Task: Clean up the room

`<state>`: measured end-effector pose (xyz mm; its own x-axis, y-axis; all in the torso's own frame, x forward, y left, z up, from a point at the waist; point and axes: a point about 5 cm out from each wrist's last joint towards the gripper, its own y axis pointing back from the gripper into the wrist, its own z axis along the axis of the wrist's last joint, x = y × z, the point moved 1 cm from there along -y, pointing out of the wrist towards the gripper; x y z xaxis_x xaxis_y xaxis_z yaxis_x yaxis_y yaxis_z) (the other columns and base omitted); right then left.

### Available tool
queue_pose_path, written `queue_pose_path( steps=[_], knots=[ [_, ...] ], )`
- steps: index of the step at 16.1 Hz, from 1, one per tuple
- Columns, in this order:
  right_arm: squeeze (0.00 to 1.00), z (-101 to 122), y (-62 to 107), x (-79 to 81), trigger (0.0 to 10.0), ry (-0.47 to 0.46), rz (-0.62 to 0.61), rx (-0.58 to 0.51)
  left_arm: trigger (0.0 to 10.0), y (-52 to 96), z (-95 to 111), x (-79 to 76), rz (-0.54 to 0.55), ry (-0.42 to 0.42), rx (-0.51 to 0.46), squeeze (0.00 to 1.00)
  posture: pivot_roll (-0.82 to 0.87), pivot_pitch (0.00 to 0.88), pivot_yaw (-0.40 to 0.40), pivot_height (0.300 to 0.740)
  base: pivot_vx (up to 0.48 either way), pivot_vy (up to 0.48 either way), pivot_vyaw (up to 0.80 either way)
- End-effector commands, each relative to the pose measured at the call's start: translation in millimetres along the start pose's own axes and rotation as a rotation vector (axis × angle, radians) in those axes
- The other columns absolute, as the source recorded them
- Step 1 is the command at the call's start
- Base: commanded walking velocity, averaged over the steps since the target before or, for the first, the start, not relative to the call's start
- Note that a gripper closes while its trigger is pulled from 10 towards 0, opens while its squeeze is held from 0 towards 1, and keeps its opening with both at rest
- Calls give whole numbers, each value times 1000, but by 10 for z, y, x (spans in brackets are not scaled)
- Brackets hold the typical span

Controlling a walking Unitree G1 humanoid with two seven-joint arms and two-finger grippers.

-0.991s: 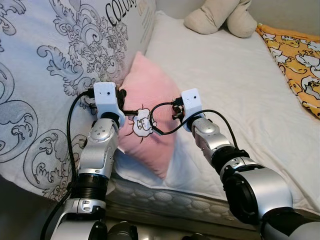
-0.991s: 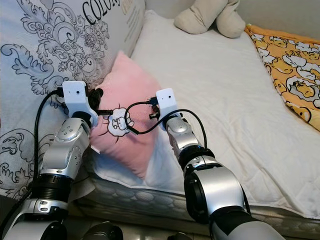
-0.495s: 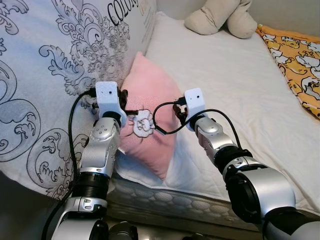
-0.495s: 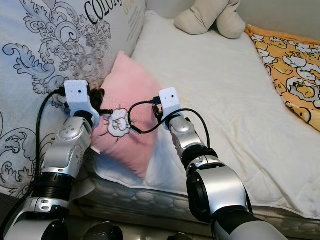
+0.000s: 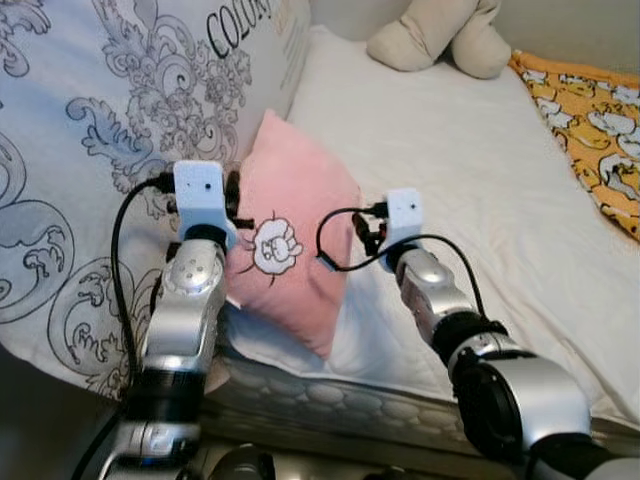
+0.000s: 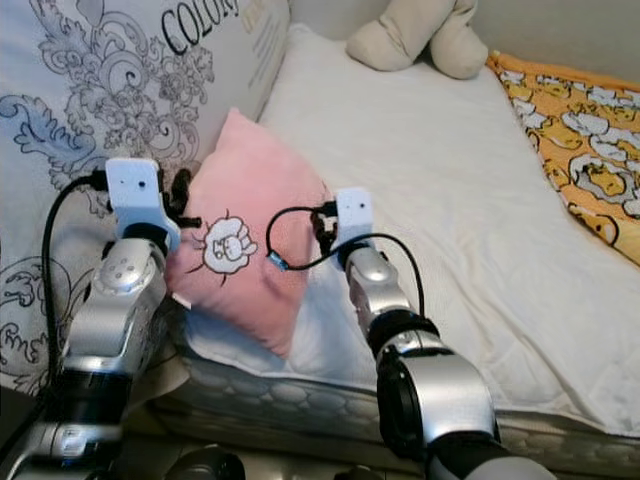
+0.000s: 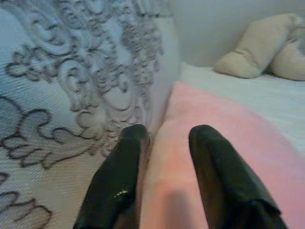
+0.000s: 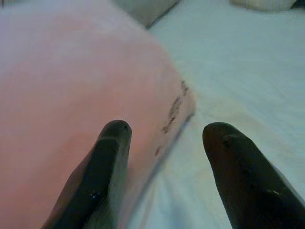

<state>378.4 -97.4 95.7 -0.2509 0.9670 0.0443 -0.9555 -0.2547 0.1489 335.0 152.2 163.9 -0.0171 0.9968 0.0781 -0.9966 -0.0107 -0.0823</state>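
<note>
White mattress point(image 5: 470, 170) bears pink pillow point(image 5: 290, 235), patterned duvet point(image 5: 110, 120).

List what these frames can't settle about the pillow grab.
- Left gripper contact: fingers straddle the pink pillow edge in the left wrist view; pinch not resolvable.
- Right gripper: open at the pillow's corner; touch hidden by blur.
- Pillow's back: hidden against the patterned duvet.
- Plush toy: cut off by the eye views' top edge.
- Yellow blanket: cut off at the right edge.
</note>
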Motion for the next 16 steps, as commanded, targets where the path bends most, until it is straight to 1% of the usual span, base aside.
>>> queue_pose_path(
  steps=[1,2,3,4,5,6,7,8,9,10,11,12,13,14,15,16],
  knots=[
    [0,66,39,-138,10000,-7,-46,-77,10000,68,-6,-44,-56,-22,-1,1000,104,0,-54,714,0,0,0],
    [0,66,114,-225,10000,11,-77,-143,10000,161,-25,-4,-76,-44,-19,1000,100,0,-52,714,0,0,0],
    [0,65,155,-267,10000,21,-91,-175,10000,203,-28,17,-80,-62,-29,1000,100,0,-52,714,0,0,0],
    [0,1,294,-389,10000,-17,-134,-225,10000,320,12,77,-86,-118,-85,1000,90,0,-48,714,0,0,0],
    [0,-94,431,-452,10000,-82,-157,-249,10000,414,-48,136,-67,-171,-79,0,83,0,-45,714,0,0,0],
    [0,-247,577,-480,10000,-113,-170,-235,10000,512,-190,208,-28,-152,-28,0,75,0,-42,714,0,0,0],
    [0,-454,754,-509,10000,-141,-187,-192,10000,633,-342,256,-15,-127,28,0,68,0,-40,714,0,0,0],
    [0,-503,801,-511,10000,-150,-191,-184,10000,664,-384,269,-16,-117,45,0,68,0,-39,714,0,0,0],
    [0,-569,882,-502,10000,-175,-202,-172,10000,721,-436,316,0,-122,63,0,65,0,-44,714,0,0,0],
    [0,-611,968,-452,10000,-179,-206,-179,10000,847,-516,330,-11,-100,69,1000,59,0,-40,714,0,0,0],
    [0,-615,993,-430,10000,-179,-203,-181,10000,890,-544,328,-14,-83,72,1000,58,0,-39,714,0,0,0],
    [0,-645,1030,-403,10000,-166,-204,-175,10000,984,-662,282,-30,-81,109,1000,53,0,-34,714,0,0,0],
    [0,-663,1041,-403,10000,-169,-211,-168,10000,1058,-804,253,-21,-66,159,1000,42,0,-29,714,0,0,0],
    [0,-654,1030,-420,10000,-158,-216,-174,10000,1052,-868,246,-6,-43,188,1000,39,0,-28,714,0,0,0],
    [0,-654,1005,-469,10000,-180,-239,-175,10000,975,-888,255,5,-31,199,0,35,0,-27,714,0,0,0],
    [0,-658,1007,-522,10000,-200,-272,-175,10000,913,-864,279,17,-44,185,0,36,0,-25,714,0,0,0]
  ],
)
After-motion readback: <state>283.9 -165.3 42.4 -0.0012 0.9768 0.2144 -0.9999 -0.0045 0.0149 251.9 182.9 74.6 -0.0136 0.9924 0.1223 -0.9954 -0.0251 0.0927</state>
